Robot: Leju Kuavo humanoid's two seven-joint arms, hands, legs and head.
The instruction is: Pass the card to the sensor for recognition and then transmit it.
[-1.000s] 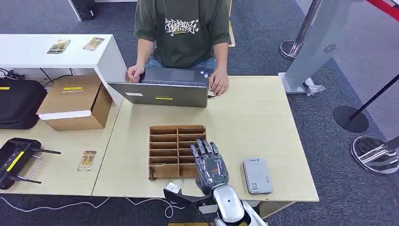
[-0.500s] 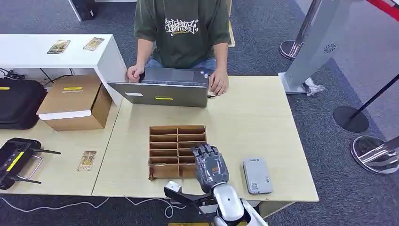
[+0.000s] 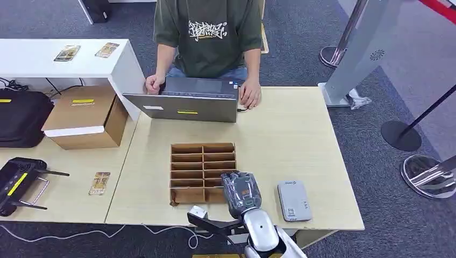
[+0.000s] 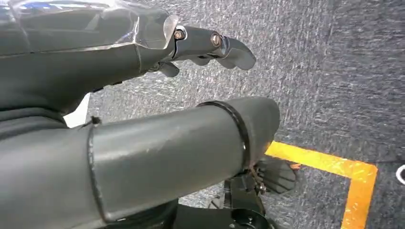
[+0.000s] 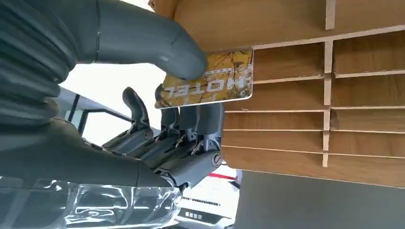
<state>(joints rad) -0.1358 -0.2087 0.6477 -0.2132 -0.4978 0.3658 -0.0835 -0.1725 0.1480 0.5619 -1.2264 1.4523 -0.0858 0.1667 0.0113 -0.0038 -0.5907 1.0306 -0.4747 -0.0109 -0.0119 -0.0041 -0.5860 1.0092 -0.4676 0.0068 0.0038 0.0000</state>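
The right hand sits over the near right corner of the cardboard tray on the tabletop. Its thumb and fingers pinch the yellow card just above a slot. The pinch looks shallow, so I judge the card could catch on a divider or slip while crossing to the grey sensor nearby. From the head view the card is hidden; the right wrist view reveals it. The left hand hangs over carpet, fingers apart, holding nothing.
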